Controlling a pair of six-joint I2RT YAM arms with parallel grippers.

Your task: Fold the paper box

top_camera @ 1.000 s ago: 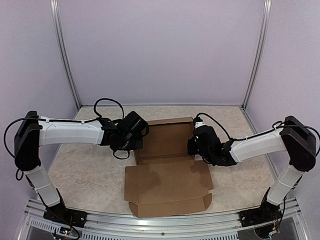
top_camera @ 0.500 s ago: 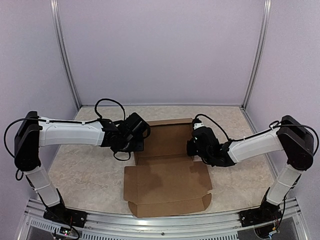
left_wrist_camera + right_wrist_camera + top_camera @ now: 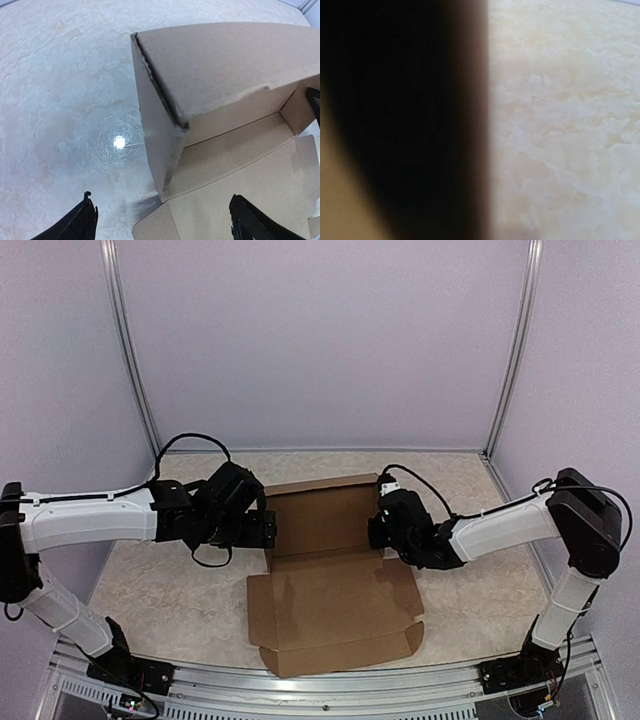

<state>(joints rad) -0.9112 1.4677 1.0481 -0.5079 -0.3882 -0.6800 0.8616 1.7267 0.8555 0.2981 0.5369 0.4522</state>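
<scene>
The paper box (image 3: 335,600) lies mid-table, its rear half raised into walls and its front panel flat. My left gripper (image 3: 262,530) sits just left of the box's left wall, apart from it. In the left wrist view it (image 3: 165,220) is open, black fingertips (image 3: 87,217) wide apart, and the box's left wall corner (image 3: 157,140) stands ahead between them. My right gripper (image 3: 374,532) is shut at the box's right wall. In the right wrist view a dark, blurred brown cardboard edge (image 3: 477,125) fills the left half against the lens; the fingers are hidden.
The table has a pale marbled top (image 3: 180,580). Lilac walls close it in, with metal posts (image 3: 130,350) at the back corners. An aluminium rail (image 3: 320,685) runs along the near edge between the arm bases.
My left gripper has opened, let go of the box's left wall and drawn back to the left. The right gripper and the box have shifted slightly left.
</scene>
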